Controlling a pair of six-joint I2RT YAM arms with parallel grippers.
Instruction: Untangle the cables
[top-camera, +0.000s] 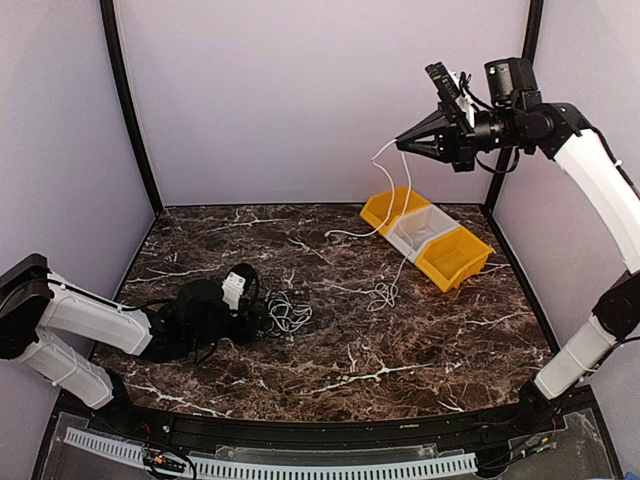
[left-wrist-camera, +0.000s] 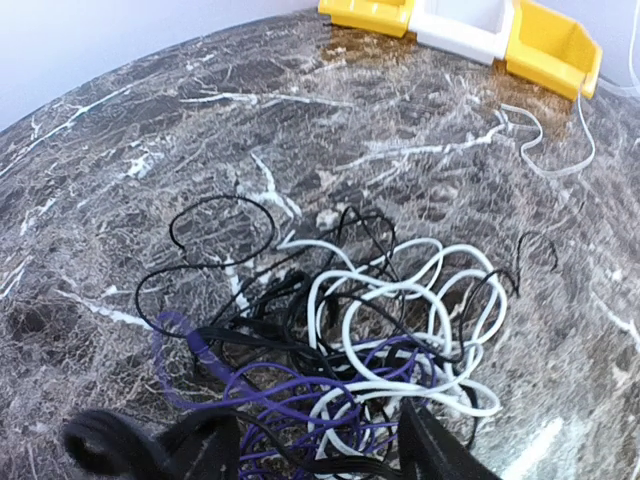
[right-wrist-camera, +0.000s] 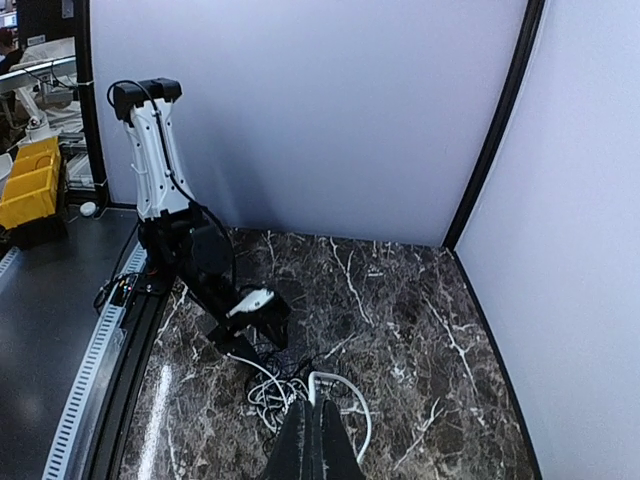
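Observation:
A clump of cables (top-camera: 288, 312) lies on the marble table (top-camera: 420, 350) left of centre. In the left wrist view it shows white loops (left-wrist-camera: 400, 300), black cords (left-wrist-camera: 220, 225) and purple cords (left-wrist-camera: 290, 400) wound together. My left gripper (top-camera: 262, 318) is low at the clump's left side, its jaws open (left-wrist-camera: 318, 415) with purple and white strands lying between the fingers. My right gripper (top-camera: 400, 143) is raised high at the back right, shut (right-wrist-camera: 320, 410) on a white cable (right-wrist-camera: 345, 380). That cable hangs down to a small coil (top-camera: 382, 294) on the table.
A row of three bins stands at the back right: a yellow bin (top-camera: 392, 208), a white bin (top-camera: 424, 228) and a second yellow bin (top-camera: 455, 257). The hanging white cable runs past them. Pale walls with black posts close in the table.

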